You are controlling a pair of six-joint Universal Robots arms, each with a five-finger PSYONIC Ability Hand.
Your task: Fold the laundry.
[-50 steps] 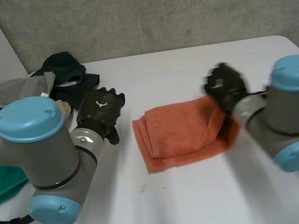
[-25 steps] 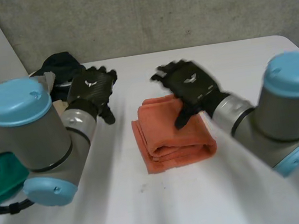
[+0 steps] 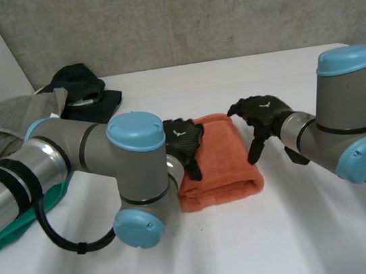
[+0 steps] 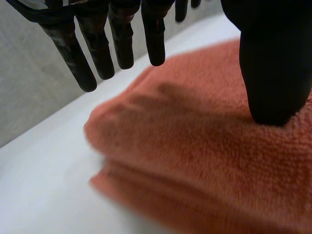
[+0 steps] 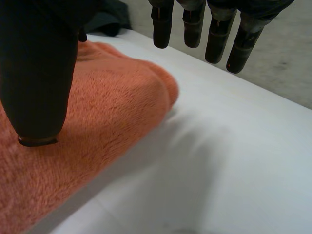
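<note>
Bracketing orange towel — left hand arrived, right hand retreated rightward.

Your head camera sits between and behind the arms, tilted down across the white table toward the grey concrete wall. Your left wrist camera looks along the black left hand, very near and low over the folded orange terry towel. Your right wrist camera looks likewise along the black right hand. All three views share that towel and the table around it.
</note>
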